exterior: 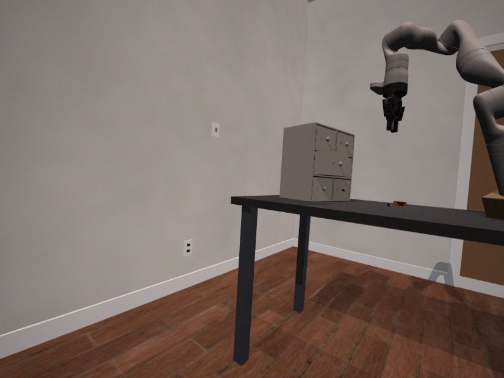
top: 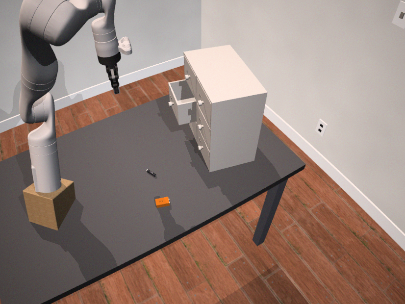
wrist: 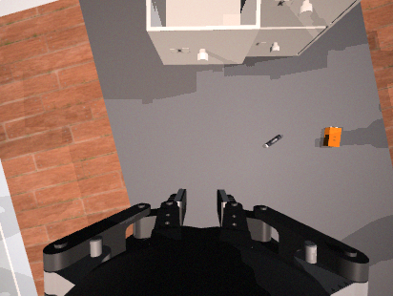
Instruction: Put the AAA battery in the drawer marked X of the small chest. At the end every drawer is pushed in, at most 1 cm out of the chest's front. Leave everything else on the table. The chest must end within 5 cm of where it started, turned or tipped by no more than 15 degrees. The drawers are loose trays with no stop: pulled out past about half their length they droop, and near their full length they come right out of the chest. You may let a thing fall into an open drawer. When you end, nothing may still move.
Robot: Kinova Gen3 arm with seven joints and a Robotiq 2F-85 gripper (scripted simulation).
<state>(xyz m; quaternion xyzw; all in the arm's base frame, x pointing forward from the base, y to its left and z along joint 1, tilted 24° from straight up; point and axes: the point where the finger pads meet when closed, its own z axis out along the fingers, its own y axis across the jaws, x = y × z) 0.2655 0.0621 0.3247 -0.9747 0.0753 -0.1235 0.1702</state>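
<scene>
The AAA battery [top: 151, 173] [exterior: 389, 205] [wrist: 273, 140], small and dark with pale ends, lies on the table. The pale chest [top: 235, 130] [exterior: 297, 162] stands at the table's far end. One drawer [top: 185, 114] [wrist: 219, 45] is pulled well out at mid-height. Its front bears a small mark that looks like an X. The other drawer fronts look pushed in. My gripper [top: 116, 91] [exterior: 392, 130] [wrist: 201, 199] points down, high above the table and away from chest and battery. Its fingers stand partly apart with nothing between them.
An orange block-shaped battery [top: 162, 202] [exterior: 399, 203] [wrist: 333, 137] lies near the AAA battery, closer to one long table edge. The arm's wooden base [top: 42, 209] stands at the other end of the table [top: 108, 147]. Walls rise behind the chest.
</scene>
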